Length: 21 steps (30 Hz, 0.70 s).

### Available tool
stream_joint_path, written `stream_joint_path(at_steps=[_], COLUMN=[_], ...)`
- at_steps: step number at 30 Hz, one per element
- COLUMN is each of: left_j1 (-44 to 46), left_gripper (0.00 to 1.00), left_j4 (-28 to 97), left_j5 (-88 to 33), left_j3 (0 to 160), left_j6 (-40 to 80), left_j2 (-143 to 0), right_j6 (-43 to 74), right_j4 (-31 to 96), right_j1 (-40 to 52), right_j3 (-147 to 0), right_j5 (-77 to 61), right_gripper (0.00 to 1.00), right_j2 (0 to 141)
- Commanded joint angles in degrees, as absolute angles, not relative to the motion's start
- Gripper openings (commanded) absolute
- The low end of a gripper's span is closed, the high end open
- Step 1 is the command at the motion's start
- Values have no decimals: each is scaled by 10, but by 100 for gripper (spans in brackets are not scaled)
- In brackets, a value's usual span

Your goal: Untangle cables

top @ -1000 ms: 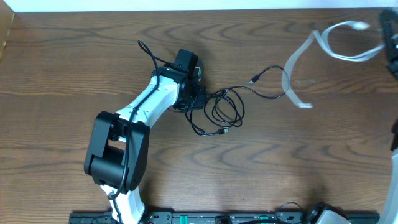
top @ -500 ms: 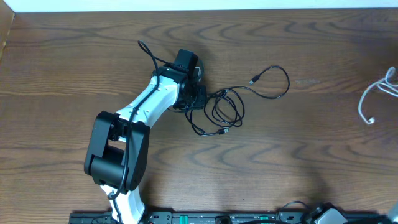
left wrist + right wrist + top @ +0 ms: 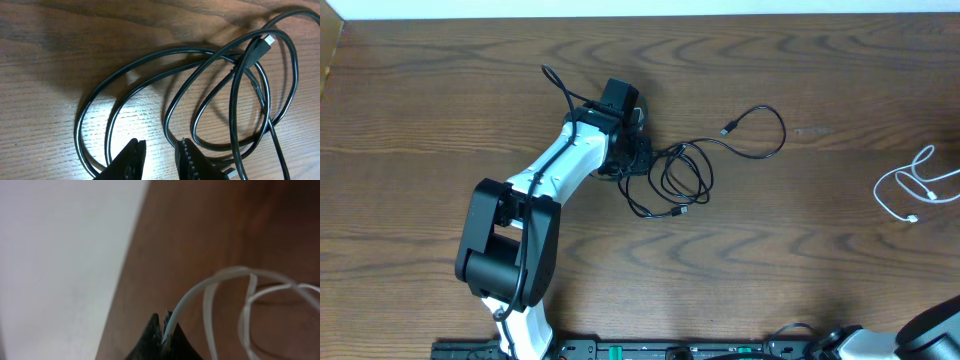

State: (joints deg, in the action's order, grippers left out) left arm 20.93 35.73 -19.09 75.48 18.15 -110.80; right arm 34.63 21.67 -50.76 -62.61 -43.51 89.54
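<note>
Dealing with thin, light, limp cords here: sliding easily over the wood, bending at any touch, needing no bracing for weight, yet snagging wherever one strand crosses another. Finding the black cables (image 3: 682,178) lying in loose overlapping loops near the middle of the table (image 3: 820,270), just beside the left gripper (image 3: 159,152). Seeing its jaws parted only narrowly at the near edge of the loops, with bare wood between them and nothing gripped. Finding the white cable (image 3: 186,300) well apart at the far right edge, partly trailing on the wood and pinched in the clenched jaws of the right gripper (image 3: 164,330).

Judging the best hold to be a single outer strand, or the stiffer stretch just behind a plug (image 3: 261,45), never a crossing. Advising a slow pull, so as to avoid tightening the loops into a knot.

Counting one white cable. Counting a black tangle looking like two cords, though overlapping too much for certainty. Counting two black plug ends from overhead.
</note>
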Motion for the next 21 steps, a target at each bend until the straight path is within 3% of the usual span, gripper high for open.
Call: stream_joint_path(at_steps=[1, 9, 15, 17, 21], left_j1=[208, 208, 208, 208, 208], left_gripper=[26, 27, 29, 29, 31], left_j4=[359, 359, 359, 359, 359], left_j5=[-183, -183, -183, -183, -183], left_j3=[752, 752, 752, 752, 752], left_j6=[177, 177, 179, 179, 179], left_j2=[-1117, -1117, -1117, -1117, -1117], right_j6=[319, 264, 241, 241, 241], right_j4=[239, 288, 336, 358, 377], right_j1=[-506, -496, -496, -494, -488], right_j3=[-629, -629, -629, -629, -631], right_j5=[-423, -418, -358, -310, -273], right_gripper=[1, 6, 55, 77, 92], right_j2=[927, 1005, 1027, 1027, 1024])
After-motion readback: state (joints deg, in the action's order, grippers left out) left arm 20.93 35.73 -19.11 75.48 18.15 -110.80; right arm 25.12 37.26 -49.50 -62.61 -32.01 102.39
